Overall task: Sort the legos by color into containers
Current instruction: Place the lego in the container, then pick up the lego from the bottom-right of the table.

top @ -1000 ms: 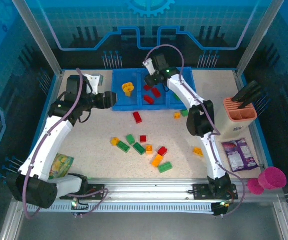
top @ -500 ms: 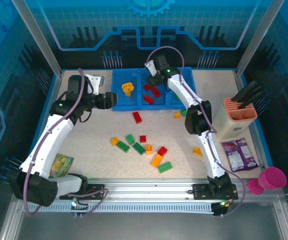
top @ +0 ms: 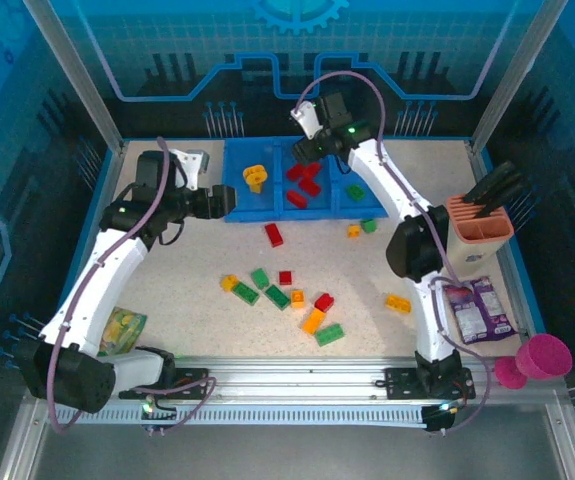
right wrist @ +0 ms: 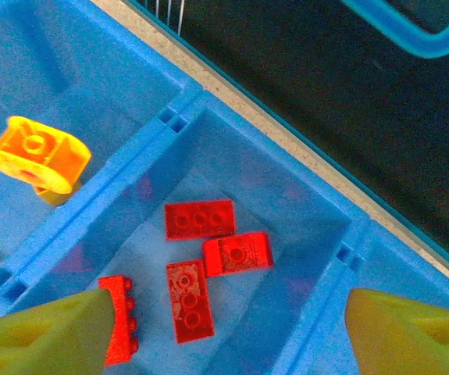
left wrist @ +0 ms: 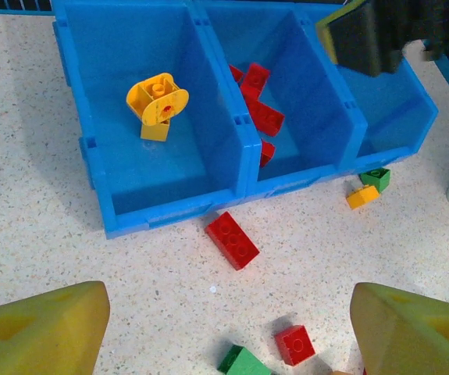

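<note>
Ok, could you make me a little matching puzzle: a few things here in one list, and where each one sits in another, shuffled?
Things:
1 yellow piece
2 cluster of red bricks
3 purple packet

Places:
A middle compartment of the blue tray
B on the table, near its right edge
C left compartment of the tray

Pairs: 1-C, 2-A, 3-B

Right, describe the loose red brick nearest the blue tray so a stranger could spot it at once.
Find the blue tray at the far edge of the table. Just in front of its near wall, below the divider between left and middle compartments, lies a red brick. It is oblong; the other loose red bricks are smaller and farther out.
</note>
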You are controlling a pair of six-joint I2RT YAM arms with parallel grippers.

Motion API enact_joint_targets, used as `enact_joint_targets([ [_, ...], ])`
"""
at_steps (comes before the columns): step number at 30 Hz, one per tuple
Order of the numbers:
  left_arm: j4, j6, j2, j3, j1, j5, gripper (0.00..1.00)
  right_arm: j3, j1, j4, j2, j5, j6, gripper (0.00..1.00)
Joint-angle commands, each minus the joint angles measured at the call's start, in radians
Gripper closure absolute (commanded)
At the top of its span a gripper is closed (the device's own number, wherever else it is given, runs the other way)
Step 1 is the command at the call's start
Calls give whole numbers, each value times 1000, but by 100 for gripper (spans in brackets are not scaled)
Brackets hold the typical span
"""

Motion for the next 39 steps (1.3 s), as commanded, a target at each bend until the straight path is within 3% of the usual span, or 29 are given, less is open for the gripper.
enact_joint_targets([
  [1, 7, -23, -17, -5, 10, 40, 18, -115, 13, -82, -130, 30, 14, 23],
  [5, 17, -23, -31, -26, 10, 46, 17, -449, 10, -136, -387, 87, 129, 20],
  [11, 1, -13, -12, -29, 14, 79, 17, -942, 11, -243, -751, 33, 432, 16],
  [15, -6, -5, -4, -34, 15, 78, 17, -1173, -26, -326, -890, 21, 734, 15],
  [19, 1, -14, 2, -41, 15, 101, 16, -1370, -24, -290, -1020, 21, 934, 5],
  [25, 4, -8, 12, -48, 15, 114, 16, -1650, -97, -147, -1245, 0, 1163, 2],
  [28, 4, -5, 19, -46, 15, 120, 16, -1718, -154, -76, -1258, -44, 1165, 0],
  [39, 3, -3, 29, -49, 14, 116, 15, -1748, -219, 35, -1137, -75, 1085, 2],
])
